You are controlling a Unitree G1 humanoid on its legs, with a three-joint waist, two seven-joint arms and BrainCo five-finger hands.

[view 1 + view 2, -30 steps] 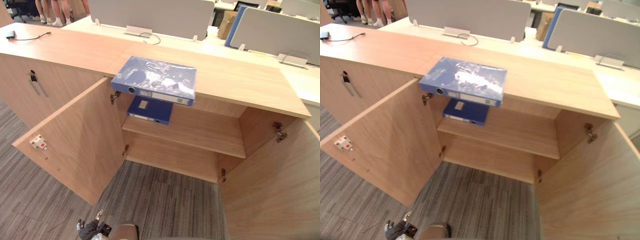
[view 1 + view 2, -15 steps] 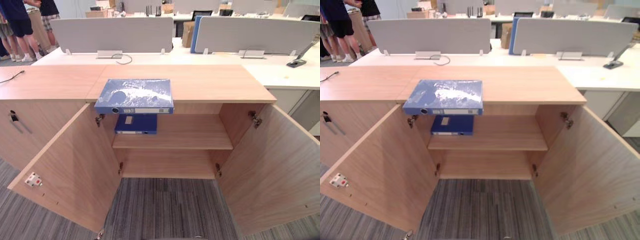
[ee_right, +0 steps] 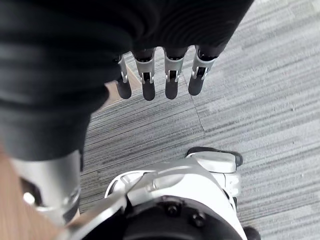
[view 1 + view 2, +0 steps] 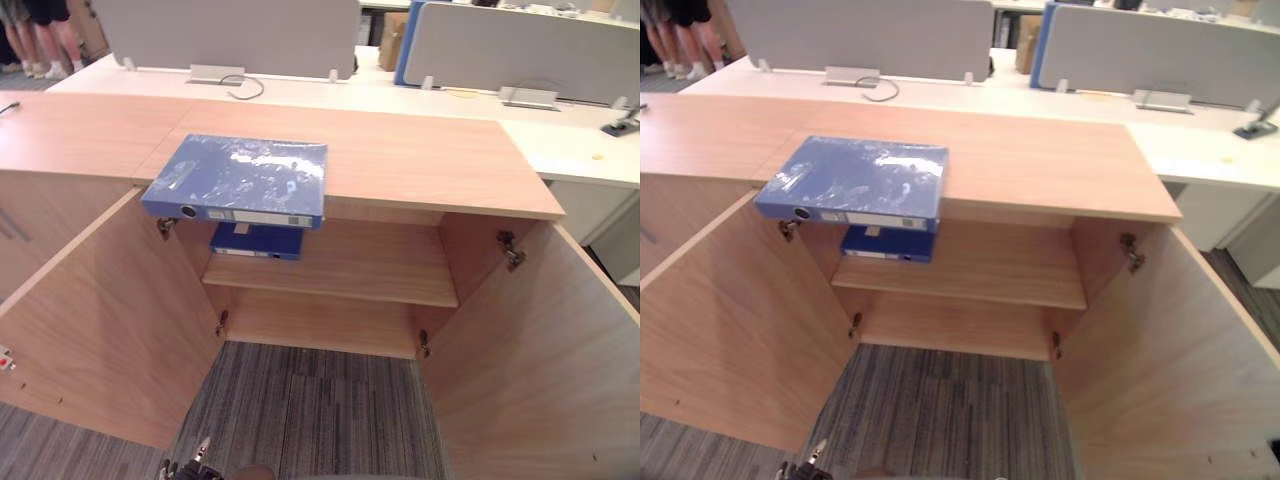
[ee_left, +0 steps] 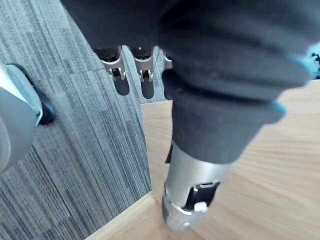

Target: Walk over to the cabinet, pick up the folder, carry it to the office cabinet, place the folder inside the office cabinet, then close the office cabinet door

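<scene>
- The left robot hand (image 5: 144, 70) hangs low over the grey striped carpet (image 4: 310, 410) with its fingers straight and relaxed, holding nothing; in its wrist view a pale wooden panel (image 5: 260, 165) lies just beside it.
- The right robot hand (image 3: 170, 75) also hangs over the carpet, fingers straight and slightly spread, with nothing in them.
- Past the carpet stands a light wooden cabinet (image 4: 420, 160) with both doors swung wide: the left door (image 4: 100, 320) opens toward the robot's left and the right door (image 4: 540, 370) toward its right.
- Inside the cabinet one shelf (image 4: 370, 275) runs across the opening. A darker folder (image 4: 255, 240) lies flat at the shelf's left end, spine outward.
- The blue folder (image 4: 240, 180) — the task's thing — lies flat on top of the cabinet, well apart from both hands. It sits above the left part of the opening, its labelled spine faces the robot, and its front edge juts a little past the cabinet's front edge, directly above the darker folder.
- Behind the cabinet runs a white desk (image 4: 300, 92) with a loop of cable (image 4: 245, 88) on it and two grey partition screens (image 4: 220, 30) standing along it.
- Farther back a cardboard box (image 4: 390, 40) shows between the screens, and at the far left a person's legs (image 4: 35, 40) stand on the floor.
</scene>
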